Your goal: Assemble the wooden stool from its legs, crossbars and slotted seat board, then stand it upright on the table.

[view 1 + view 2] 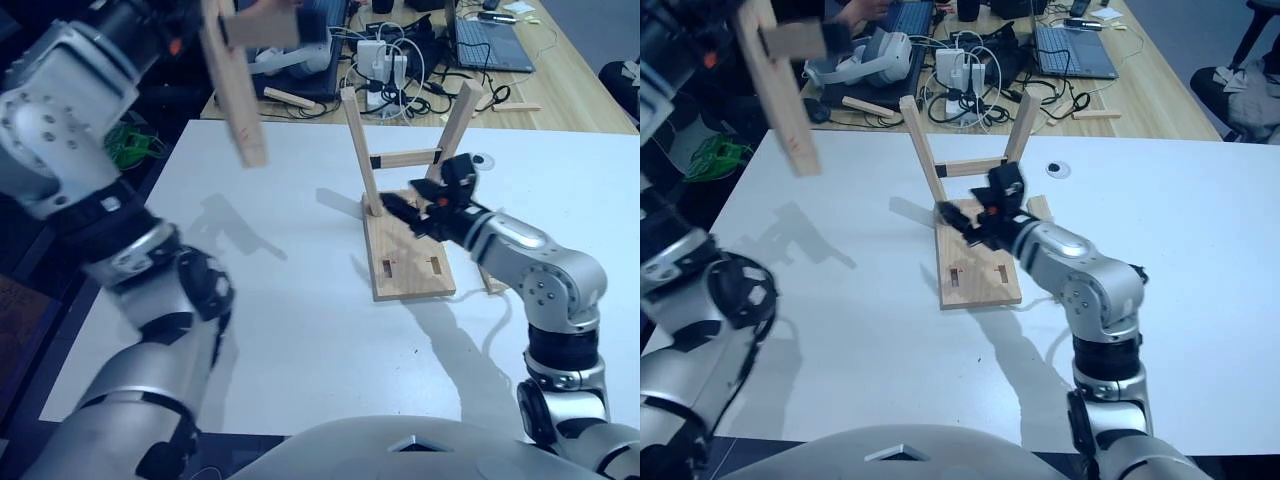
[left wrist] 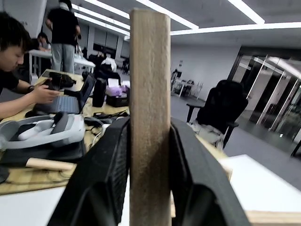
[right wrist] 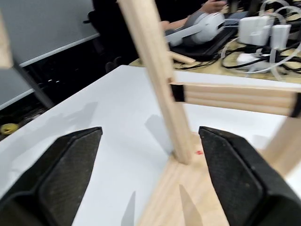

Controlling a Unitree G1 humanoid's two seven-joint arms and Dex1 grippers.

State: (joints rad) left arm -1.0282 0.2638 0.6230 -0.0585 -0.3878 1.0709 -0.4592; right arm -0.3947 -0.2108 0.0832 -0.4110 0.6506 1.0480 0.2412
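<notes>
The slotted seat board [image 1: 410, 262] lies flat on the white table [image 1: 300, 330]. Two legs [image 1: 359, 150] [image 1: 456, 128] stand up from its far end, joined by a crossbar [image 1: 405, 158]. My right gripper [image 1: 425, 195] hovers open well above the board, in front of the standing legs [image 3: 155, 70]; nothing is between its fingers [image 3: 70, 169]. High over the table's far left corner, my left gripper [image 2: 149, 155] is shut on another wooden leg [image 1: 235, 90] that has a crossbar [image 1: 265, 30] attached near its top.
Two empty slots [image 1: 410, 266] show at the board's near end. A loose wooden piece [image 1: 1040, 207] lies just right of the board. Behind the table is a wooden desk [image 1: 560, 95] with laptops, cables, a headset and stray wood parts [image 1: 290, 98]. The table's near half is bare.
</notes>
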